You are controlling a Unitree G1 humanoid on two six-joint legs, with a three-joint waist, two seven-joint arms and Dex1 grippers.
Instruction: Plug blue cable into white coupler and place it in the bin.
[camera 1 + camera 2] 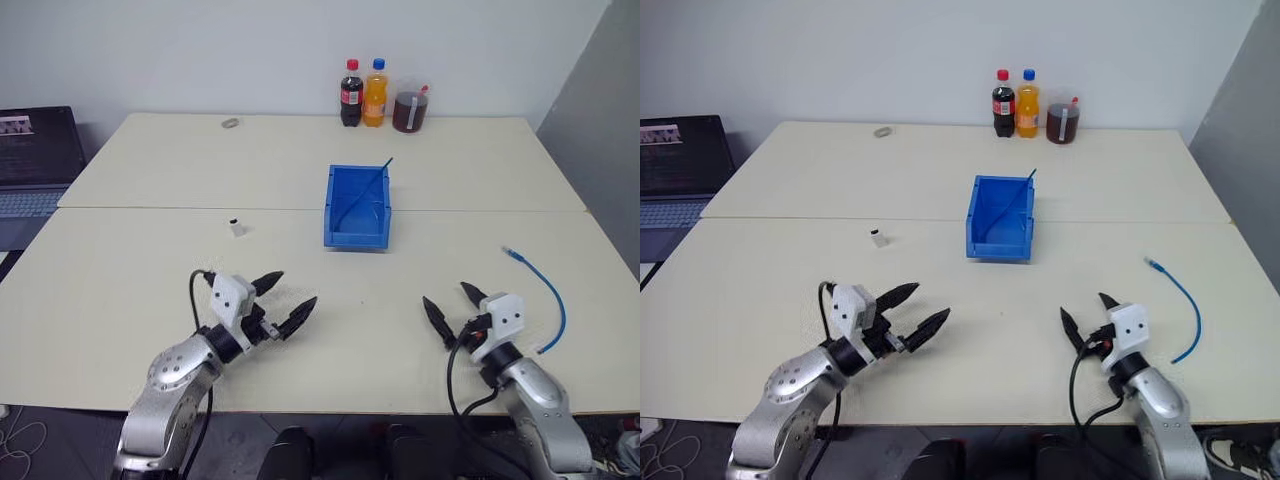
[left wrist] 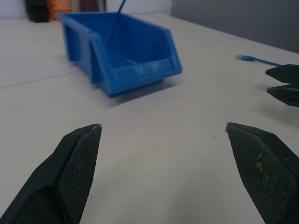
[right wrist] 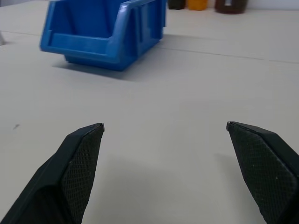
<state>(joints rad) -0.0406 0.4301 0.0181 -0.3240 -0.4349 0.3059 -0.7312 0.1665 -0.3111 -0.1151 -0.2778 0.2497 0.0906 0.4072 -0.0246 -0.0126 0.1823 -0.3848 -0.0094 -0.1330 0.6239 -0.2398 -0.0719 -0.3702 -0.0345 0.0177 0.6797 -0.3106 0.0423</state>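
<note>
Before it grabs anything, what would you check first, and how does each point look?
1. Left end effector open, nothing held: ok.
2. Right end effector open, nothing held: ok.
3. Cable free on the table, beside the right end effector: ok.
4. Coupler standing alone, ahead of the left end effector: ok.
5. Bin free to receive: not ok, a thin dark blue strand leans inside.
6. Cable plugged into coupler: not ok, they lie far apart.
</note>
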